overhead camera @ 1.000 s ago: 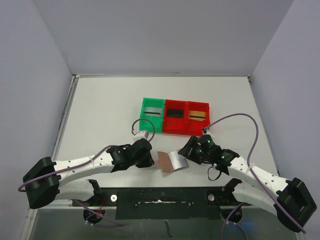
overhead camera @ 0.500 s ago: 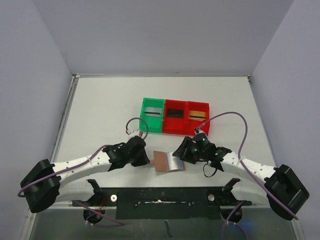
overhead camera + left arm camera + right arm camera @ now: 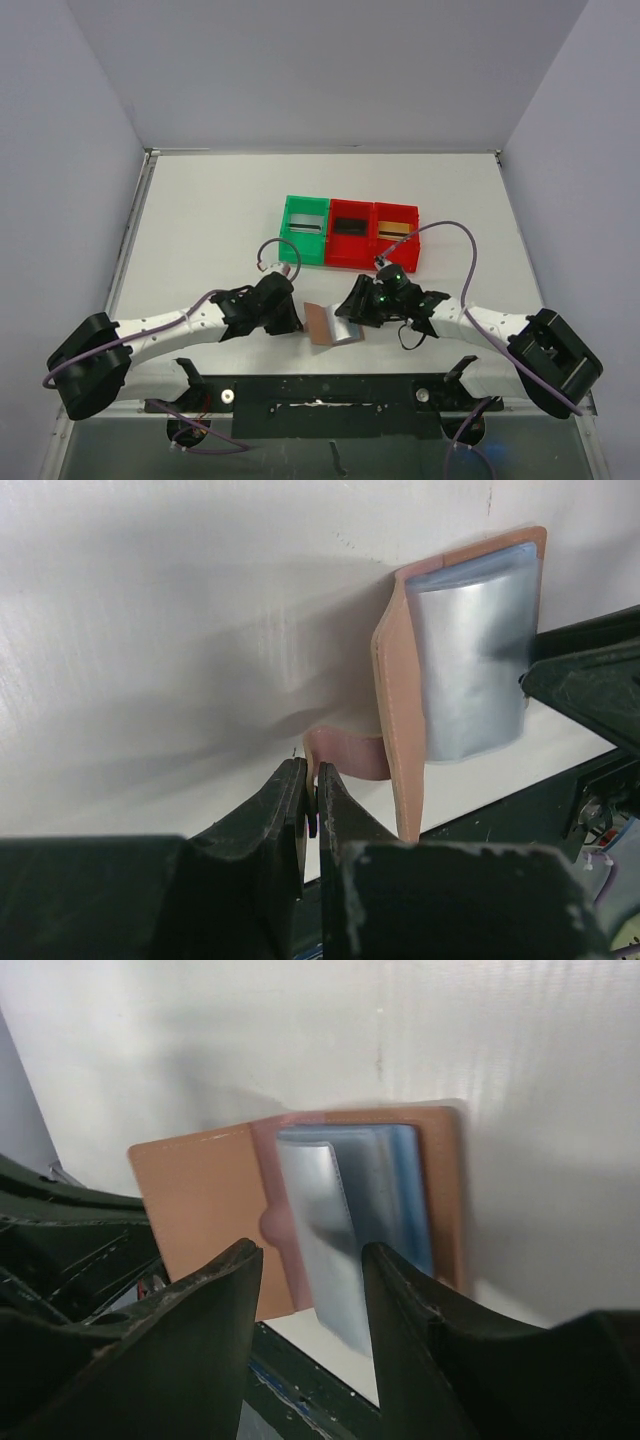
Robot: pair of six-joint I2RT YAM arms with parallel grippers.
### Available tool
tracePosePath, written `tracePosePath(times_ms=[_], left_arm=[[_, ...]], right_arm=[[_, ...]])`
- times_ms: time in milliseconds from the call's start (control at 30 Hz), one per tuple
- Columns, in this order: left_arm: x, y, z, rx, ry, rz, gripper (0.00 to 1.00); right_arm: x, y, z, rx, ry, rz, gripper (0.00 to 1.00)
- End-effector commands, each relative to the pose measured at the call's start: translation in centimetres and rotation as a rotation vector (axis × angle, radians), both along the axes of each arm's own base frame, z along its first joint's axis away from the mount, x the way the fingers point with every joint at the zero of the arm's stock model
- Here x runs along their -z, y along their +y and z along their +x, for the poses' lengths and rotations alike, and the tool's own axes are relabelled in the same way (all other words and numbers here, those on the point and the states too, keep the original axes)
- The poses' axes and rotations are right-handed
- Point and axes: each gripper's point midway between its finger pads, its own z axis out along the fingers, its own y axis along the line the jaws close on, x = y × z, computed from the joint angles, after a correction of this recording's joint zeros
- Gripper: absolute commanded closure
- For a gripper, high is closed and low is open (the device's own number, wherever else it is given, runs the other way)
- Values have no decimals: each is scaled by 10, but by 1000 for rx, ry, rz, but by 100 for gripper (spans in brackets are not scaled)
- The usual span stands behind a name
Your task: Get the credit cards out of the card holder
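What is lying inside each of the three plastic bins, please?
The green bin holds a silvery grey card, the middle red bin a black card, the right red bin a gold card. Anything beneath the cards is covered.

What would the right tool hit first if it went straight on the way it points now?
Probably the silvery sleeves of the open card holder: they sit right ahead, between the fingers of the right tool, though depth is unclear.

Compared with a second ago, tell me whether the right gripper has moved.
Yes. The right gripper slid slightly left, staying below the middle red bin, at the open card holder.
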Motion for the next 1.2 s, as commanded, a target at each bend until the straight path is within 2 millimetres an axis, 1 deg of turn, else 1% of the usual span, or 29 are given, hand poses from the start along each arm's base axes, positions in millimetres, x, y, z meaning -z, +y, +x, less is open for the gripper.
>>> tracePosePath(times_ms=[0, 67, 133, 233, 367, 433, 533, 600, 667, 767, 833, 867, 933, 1000, 1067, 1100, 1167], left_arm=[[-7, -15, 7, 21, -22, -56, 100], [-6, -15, 7, 21, -19, -54, 100], [-5, -16, 7, 19, -16, -53, 100], [-5, -15, 6, 17, -15, -55, 100], [-5, -16, 7, 17, -19, -58, 100], [-4, -17, 8, 17, -19, -59, 100], [-4, -16, 9, -1, -20, -54, 100], [-3, -12, 11, -34, -18, -40, 100], [-1, -6, 10, -68, -14, -34, 100], [0, 0, 11, -103, -14, -37, 100], [2, 3, 10, -114, -11, -40, 100], [0, 3, 10, -117, -15, -46, 93], [-3, 1, 11, -123, -27, -69, 77], [-10, -2, 14, -129, -48, -110, 65], [-15, -7, 16, -137, -65, -153, 56], [-21, -10, 18, -137, -82, -183, 53], [-27, -15, 22, -137, -101, -224, 49]], right_arm=[[-48, 30, 16, -67, -128, 125, 55], [-46, 27, 18, -61, -114, 86, 55], [-42, 24, 17, -58, -98, 42, 50], [-40, 27, 12, -85, -93, 39, 49], [-55, 47, 4, -177, -137, 120, 48], [-56, 59, 1, -216, -135, 145, 46], [-50, 76, -3, -278, -104, 156, 45], [-45, 84, -2, -292, -96, 142, 46], [-36, 87, 2, -269, -75, 135, 45], [-23, 87, 5, -226, -34, 132, 38], [-13, 83, 6, -172, -11, 132, 36], [-11, 82, 6, -150, -4, 152, 36], [-6, 76, 6, -108, 12, 184, 37], [-2, 67, 8, -68, 23, 219, 38], [-1, 61, 9, -39, 31, 237, 41], [-2, 59, 11, -30, 26, 243, 44], [-4, 59, 11, -32, 17, 250, 49]])
